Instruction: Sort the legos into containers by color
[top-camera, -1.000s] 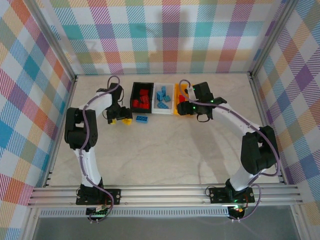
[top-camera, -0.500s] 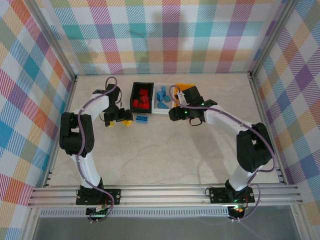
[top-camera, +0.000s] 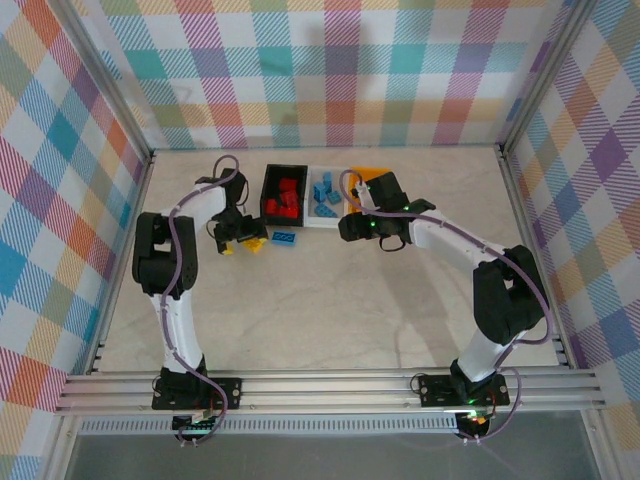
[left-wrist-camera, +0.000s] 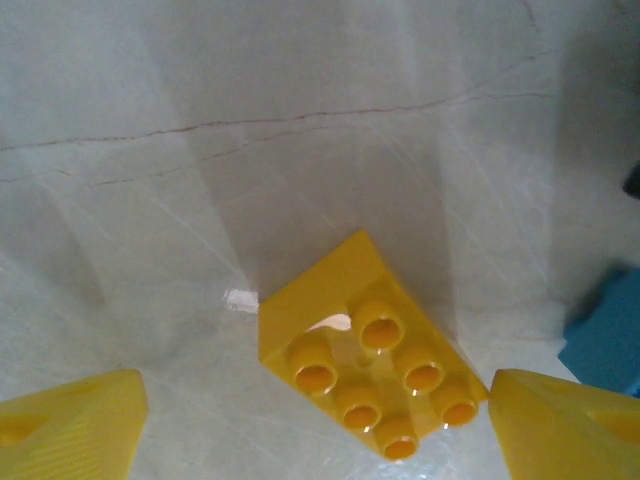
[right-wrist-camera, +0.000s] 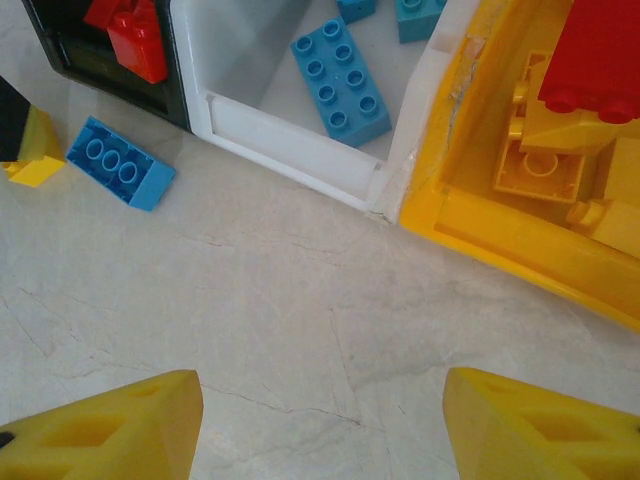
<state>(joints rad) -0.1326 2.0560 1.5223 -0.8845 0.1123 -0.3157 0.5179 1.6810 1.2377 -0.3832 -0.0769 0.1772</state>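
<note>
Now that my right gripper (right-wrist-camera: 320, 425) has drawn back from the yellow bin (right-wrist-camera: 500, 235), open and seemingly empty, my left gripper (left-wrist-camera: 318, 420), also open, straddles the yellow lego (left-wrist-camera: 365, 360) next.

Lab test cell, plaid walls (top-camera: 340, 70), alu frame rail (top-camera: 330, 385)

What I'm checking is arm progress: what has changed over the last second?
The right gripper swung left, from above the yellow-orange bin to the table before the white bin, open and empty. The left gripper stayed over the yellow brick. The bins and loose blue brick did not move.
</note>
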